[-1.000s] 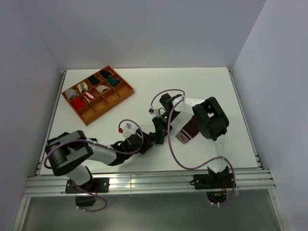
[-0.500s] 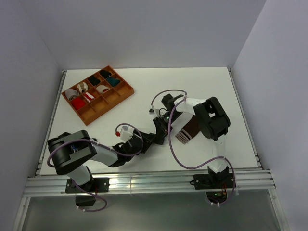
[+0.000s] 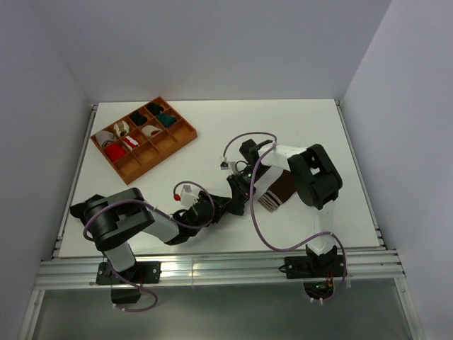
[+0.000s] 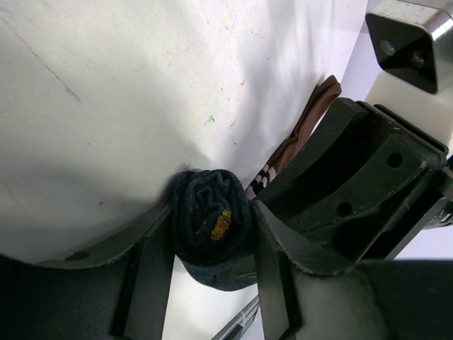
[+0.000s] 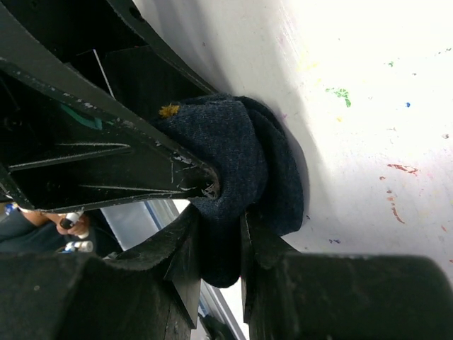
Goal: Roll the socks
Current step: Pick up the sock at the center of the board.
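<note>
Navy sock (image 4: 211, 225): rolled into a tight bundle, lying on the table (image 3: 304, 127) near its middle, where the two arms meet. Left gripper (image 4: 212, 212): the roll sits end-on between its two fingers (image 4: 151, 273), both sides of the roll touching them; jaws narrowed to the width of the roll, holding it. A small yellow mark shows on the end of the roll. Right gripper (image 5: 218, 241): fingers (image 5: 190, 265) nearly together, with a fold of the navy sock pinched between them at the lower edge of the roll; the rest of the roll bulges out above the fingertips against the table. One left finger presses on the roll from the opposite side in the right wrist view. Brown sock (image 3: 277, 193): flat on the table just beside the roll, on the right arm's side, striped cuff end nearest the grippers; not rolled, not gripped. Whether it touches the navy roll cannot be told; the right gripper's body covers the join. Tray (image 3: 163, 156): orange, divided, far left of the table, well apart from both socks, small bundles (image 3: 115, 150) in several compartments.
</note>
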Action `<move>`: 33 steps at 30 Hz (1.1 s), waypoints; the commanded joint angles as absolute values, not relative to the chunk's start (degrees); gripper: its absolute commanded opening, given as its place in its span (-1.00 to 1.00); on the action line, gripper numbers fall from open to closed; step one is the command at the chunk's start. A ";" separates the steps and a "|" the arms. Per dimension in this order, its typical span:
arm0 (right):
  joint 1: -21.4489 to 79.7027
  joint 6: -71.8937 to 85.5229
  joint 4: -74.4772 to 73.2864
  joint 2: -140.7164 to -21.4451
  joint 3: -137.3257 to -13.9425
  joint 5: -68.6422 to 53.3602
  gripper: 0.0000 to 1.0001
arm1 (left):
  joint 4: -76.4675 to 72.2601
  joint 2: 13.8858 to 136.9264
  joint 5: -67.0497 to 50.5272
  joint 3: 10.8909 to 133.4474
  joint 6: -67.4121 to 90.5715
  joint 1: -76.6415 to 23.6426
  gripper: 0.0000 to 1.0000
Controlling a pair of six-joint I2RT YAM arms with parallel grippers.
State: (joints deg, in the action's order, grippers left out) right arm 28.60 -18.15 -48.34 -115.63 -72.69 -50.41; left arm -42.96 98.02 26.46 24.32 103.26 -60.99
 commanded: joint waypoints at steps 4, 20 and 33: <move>29.44 -21.79 -51.41 -112.24 -72.51 -52.73 -1.00 | -43.33 99.75 26.98 25.31 103.97 -61.26 -0.14; 30.42 -22.67 -49.84 -103.99 -68.91 -46.50 -0.10 | -37.79 100.81 24.26 29.62 98.88 -60.03 -1.00; 24.26 -24.43 -52.91 -93.61 -67.41 -41.14 0.22 | -42.88 98.09 20.13 25.49 91.24 -56.34 -1.00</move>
